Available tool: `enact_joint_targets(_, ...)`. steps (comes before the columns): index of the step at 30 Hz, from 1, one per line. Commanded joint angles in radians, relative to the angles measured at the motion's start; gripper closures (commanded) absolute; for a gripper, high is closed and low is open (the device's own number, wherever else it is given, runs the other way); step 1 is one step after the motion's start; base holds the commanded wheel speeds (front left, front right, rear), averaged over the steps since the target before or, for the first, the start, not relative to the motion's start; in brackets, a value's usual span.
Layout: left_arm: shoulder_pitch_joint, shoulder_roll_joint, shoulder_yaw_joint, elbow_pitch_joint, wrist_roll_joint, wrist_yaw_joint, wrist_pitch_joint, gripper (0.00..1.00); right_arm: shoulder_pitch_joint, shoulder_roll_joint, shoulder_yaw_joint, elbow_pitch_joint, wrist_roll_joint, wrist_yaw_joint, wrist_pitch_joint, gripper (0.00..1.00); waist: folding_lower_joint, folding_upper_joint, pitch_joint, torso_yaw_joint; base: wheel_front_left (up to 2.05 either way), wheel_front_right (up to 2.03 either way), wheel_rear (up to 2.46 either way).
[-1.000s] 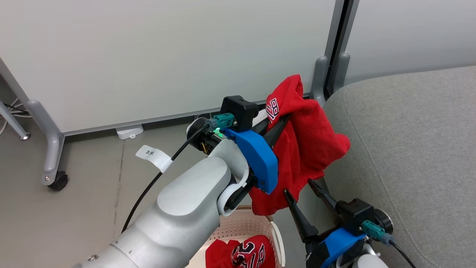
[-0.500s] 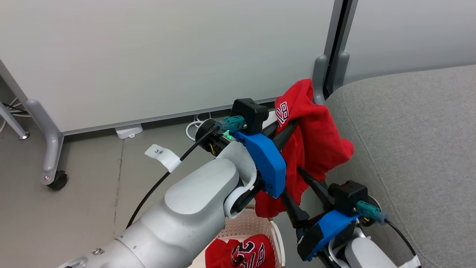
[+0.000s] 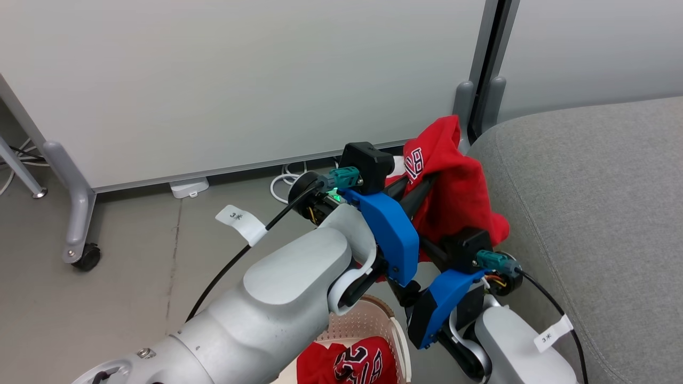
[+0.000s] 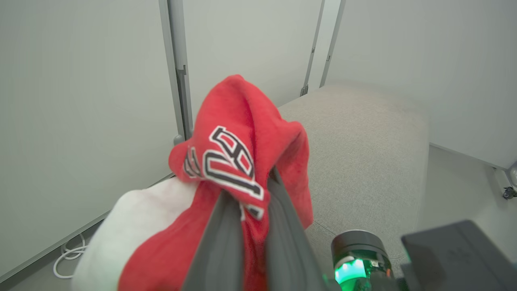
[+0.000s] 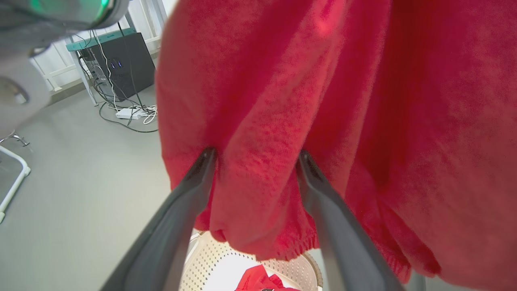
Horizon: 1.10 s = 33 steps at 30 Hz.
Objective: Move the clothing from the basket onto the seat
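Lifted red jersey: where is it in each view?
Head: jersey right of centre, by the seat edge.
Left wrist: jersey centre, pinched in left gripper.
Right wrist: jersey upper right, fold between open right gripper fingers.
Shared landmark: seat, at right in head and left wrist views.

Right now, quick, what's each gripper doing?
Left gripper: shut on the red fabric jersey with black-and-white lettering.
Right gripper: open, straddling the jersey's hanging fold.
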Motion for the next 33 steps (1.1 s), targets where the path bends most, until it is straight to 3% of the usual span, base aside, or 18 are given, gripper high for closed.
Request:
enact_joint_targets(1,-0.02,0.0,-0.005,0.001,-0.007,0.006,-0.008,1.0,-0.028,-0.003,0.005,0.012,0.007,0.0,-0.003,0.0,-0.0001,-0.0001,0.001,0.0,0.0,0.0,0.0)
enact_joint_targets(4,-0.025,0.0,-0.019,0.004,-0.02,0.008,-0.012,1.0,-0.054,-0.003,0.016,0.036,0.014,0.0,-0.014,0.0,-0.0001,-0.0001,0.002,0.001,0.0,0.0,0.0)
enact_joint_targets(5,-0.027,0.0,-0.023,0.005,-0.023,0.009,-0.014,1.0,-0.061,-0.003,0.02,0.045,0.015,0.0,-0.017,0.44,-0.0001,-0.0001,0.002,0.001,0.0,0.0,0.0)
enact_joint_targets(6,-0.03,0.0,-0.026,0.005,-0.028,0.01,-0.016,1.0,-0.067,-0.003,0.022,0.053,0.018,0.0,-0.021,0.62,-0.0001,-0.0001,0.002,0.001,0.0,0.0,0.0)
enact_joint_targets(7,-0.032,0.0,-0.029,0.006,-0.031,0.01,-0.019,1.0,-0.073,-0.003,0.024,0.059,0.015,0.0,-0.025,1.0,-0.0001,-0.0001,0.002,0.001,0.0,0.0,0.0)
enact_joint_targets(24,-0.053,0.0,-0.064,0.038,-0.063,0.012,-0.041,1.0,-0.085,-0.003,0.044,0.103,-0.001,0.0,-0.05,1.0,-0.0001,-0.0001,0.001,-0.009,0.0,0.0,0.0)
enact_joint_targets(25,-0.055,0.0,-0.066,0.039,-0.058,0.013,-0.043,0.54,-0.084,-0.003,0.043,0.104,-0.004,0.0,-0.049,1.0,-0.0001,-0.0001,0.001,-0.01,0.0,0.0,0.0)
enact_joint_targets(26,-0.054,0.0,-0.068,0.042,-0.058,0.01,-0.038,0.0,-0.082,-0.003,0.042,0.104,-0.007,0.0,-0.049,1.0,-0.0001,-0.0001,0.001,-0.011,0.0,0.0,0.0)
enact_joint_targets(33,-0.054,0.0,-0.074,0.056,-0.058,-0.006,-0.058,0.0,-0.069,-0.003,0.033,0.096,-0.022,0.0,-0.045,1.0,-0.0001,-0.0001,0.002,-0.011,0.0,0.0,0.0)
